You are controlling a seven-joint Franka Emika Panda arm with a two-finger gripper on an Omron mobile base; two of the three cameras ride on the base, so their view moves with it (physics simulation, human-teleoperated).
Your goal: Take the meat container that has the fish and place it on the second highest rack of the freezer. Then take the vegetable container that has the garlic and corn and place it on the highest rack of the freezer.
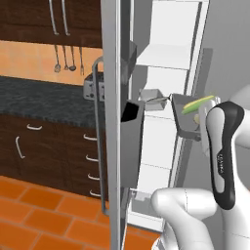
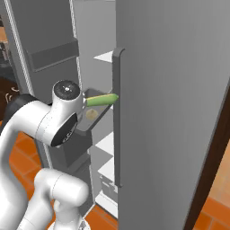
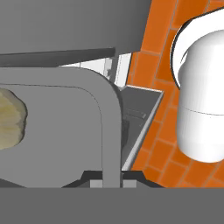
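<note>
Gripping the vegetable container's (image 3: 65, 131) rim, the gripper (image 3: 111, 177) is carrying it — garlic (image 3: 11, 118) and corn (image 1: 197, 104) aboard — into the freezer (image 2: 170, 112); next it is needing a lift toward the highest rack (image 1: 163, 54), with the open door's bins (image 1: 131, 146) crowding close
</note>
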